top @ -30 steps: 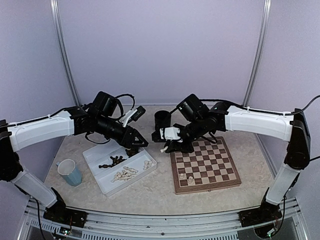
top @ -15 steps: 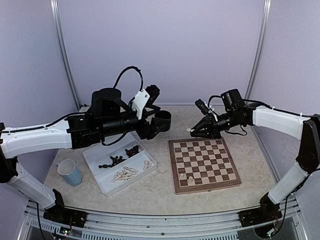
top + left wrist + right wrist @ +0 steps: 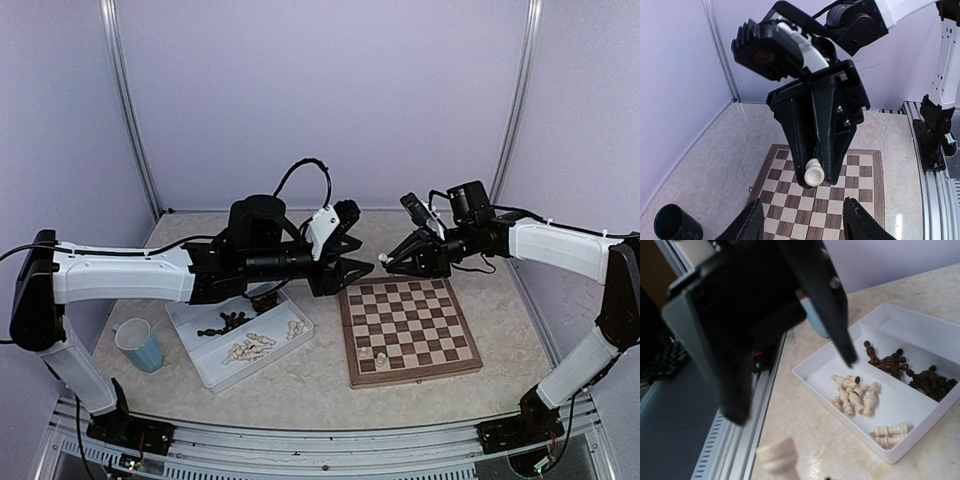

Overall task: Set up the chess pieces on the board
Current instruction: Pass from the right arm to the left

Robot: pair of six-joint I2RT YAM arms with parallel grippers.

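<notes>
My right gripper (image 3: pixel 388 261) is shut on a cream chess piece (image 3: pixel 382 257) and holds it in the air above the far left corner of the chessboard (image 3: pixel 420 322). In the left wrist view the same piece (image 3: pixel 814 174) sticks out between the right gripper's black fingers (image 3: pixel 832 150), above the board (image 3: pixel 860 200). My left gripper (image 3: pixel 352 262) is open and empty, facing the right gripper just left of that corner; its fingertips (image 3: pixel 753 220) frame the board. Two cream pieces (image 3: pixel 372 357) stand on the board's near left squares.
A white divided tray (image 3: pixel 213 372) left of the board holds loose cream pieces (image 3: pixel 250 347) and dark pieces (image 3: pixel 235 322); it also shows in the right wrist view (image 3: pixel 815 385). A blue mug (image 3: pixel 140 345) stands left of the tray. A black cup (image 3: pixel 674 225) stands by the board's far left.
My left arm swung right from above the tray to the board's far left corner. My right gripper drew back and up from that corner, with the cream piece in its jaws.
</notes>
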